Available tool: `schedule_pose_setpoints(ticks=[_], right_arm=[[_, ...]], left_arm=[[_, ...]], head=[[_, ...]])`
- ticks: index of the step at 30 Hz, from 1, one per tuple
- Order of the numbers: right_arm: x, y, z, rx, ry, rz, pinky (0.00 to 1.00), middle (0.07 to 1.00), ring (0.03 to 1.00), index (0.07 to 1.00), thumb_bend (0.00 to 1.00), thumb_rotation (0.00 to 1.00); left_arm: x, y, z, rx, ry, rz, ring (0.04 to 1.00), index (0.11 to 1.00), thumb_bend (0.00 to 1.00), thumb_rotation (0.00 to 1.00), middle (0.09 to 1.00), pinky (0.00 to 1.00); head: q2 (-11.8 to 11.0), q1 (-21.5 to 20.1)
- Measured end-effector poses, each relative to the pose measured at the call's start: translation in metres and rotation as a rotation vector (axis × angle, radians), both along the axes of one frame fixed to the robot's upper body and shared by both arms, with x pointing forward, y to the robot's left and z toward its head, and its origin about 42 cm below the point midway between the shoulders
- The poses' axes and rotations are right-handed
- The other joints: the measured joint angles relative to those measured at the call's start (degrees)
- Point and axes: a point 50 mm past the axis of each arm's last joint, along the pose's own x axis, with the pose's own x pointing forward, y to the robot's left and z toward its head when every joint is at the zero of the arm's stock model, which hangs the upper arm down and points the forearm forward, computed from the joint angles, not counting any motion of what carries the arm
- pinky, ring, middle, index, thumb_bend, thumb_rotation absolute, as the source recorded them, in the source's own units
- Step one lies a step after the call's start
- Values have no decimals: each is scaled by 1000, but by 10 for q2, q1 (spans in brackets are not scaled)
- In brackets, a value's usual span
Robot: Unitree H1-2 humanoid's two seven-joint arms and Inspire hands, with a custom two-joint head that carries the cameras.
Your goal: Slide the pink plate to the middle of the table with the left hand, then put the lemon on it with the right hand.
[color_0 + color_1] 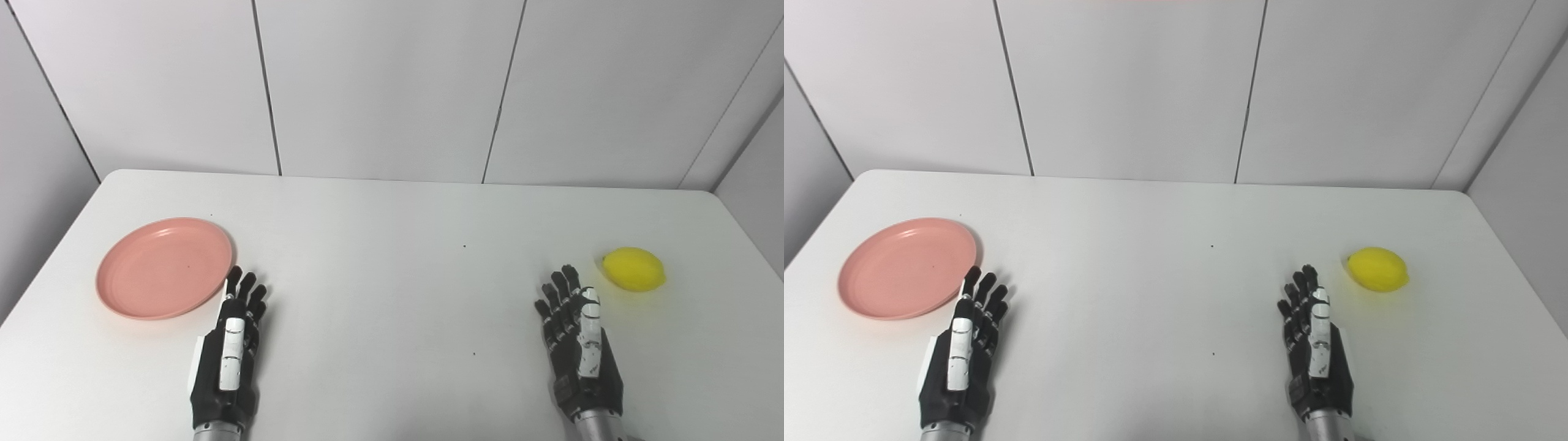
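Observation:
The pink plate lies empty on the left part of the white table. My left hand rests just right of the plate's near rim, fingers stretched out flat and apart, holding nothing; its fingertips sit beside the rim, and contact is unclear. The yellow lemon lies on the right part of the table. My right hand lies flat a short way to the near left of the lemon, apart from it, open and empty.
Grey wall panels rise behind the table's far edge. Bare white tabletop spreads between the two hands and toward the far edge. The table's side edges run close to the plate and the lemon.

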Motion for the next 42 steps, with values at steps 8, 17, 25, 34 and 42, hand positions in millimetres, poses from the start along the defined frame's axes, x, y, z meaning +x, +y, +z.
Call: schedule_pose_setpoints(ticks=[8,17,25,34,42], right_arm=[[0,0,0,2,0,-2,1000,1000,999,998,743,979],[1,1,0,4,0,-2,1000,1000,997,994,735,988],[1,1,0,6,0,-2,1000,1000,995,991,744,985],[3,-4,-2,10,-1,16,1000,1000,1000,993,756,976],[8,-12,-4,25,-4,22,1000,1000,999,992,747,981]], left_arm=[[0,0,0,0,0,0,956,976,692,853,981,1000],[0,0,0,1,0,0,951,977,691,863,978,993],[0,1,0,1,1,1,953,975,693,857,976,997],[2,-3,-2,11,8,-7,945,960,711,840,964,986],[7,-11,-4,30,-2,-16,942,956,725,838,962,982]], head=[[1,1],[0,0],[-4,10],[-19,57],[-44,94]])
